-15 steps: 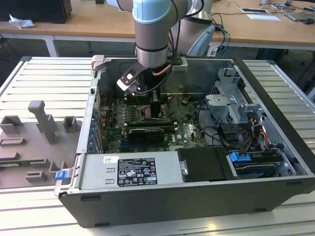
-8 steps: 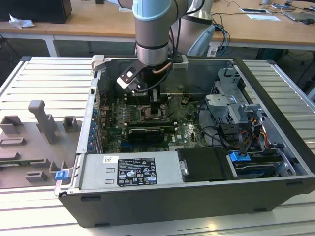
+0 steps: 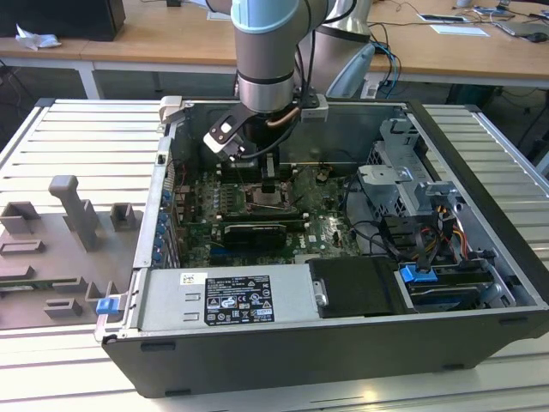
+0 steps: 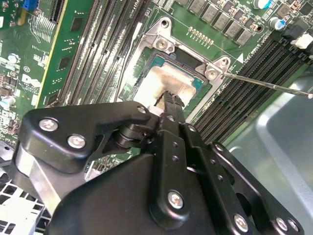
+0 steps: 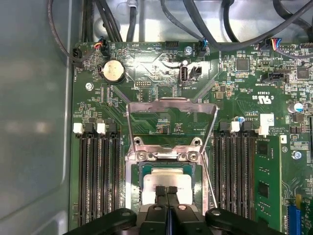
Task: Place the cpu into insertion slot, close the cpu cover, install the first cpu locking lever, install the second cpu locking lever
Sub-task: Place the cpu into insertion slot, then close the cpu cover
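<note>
Tool (image 5: 166, 190) closed | just over seated cpu (image 5: 184, 183) | cpu cover (image 5: 171, 104) raised

Light wooden desks (image 3: 171, 39) behind a ribbed grey metal worktable (image 3: 77, 137).

The near part of the cpu (image 5: 152, 180) is covered by the pincer (image 5: 167, 189) in both wrist views; the pincer's body is cut off at the edges there.

Open case (image 3: 360, 339), arm (image 3: 266, 51) inside — fingers (image 3: 268, 183) over motherboard (image 3: 330, 230)
</note>
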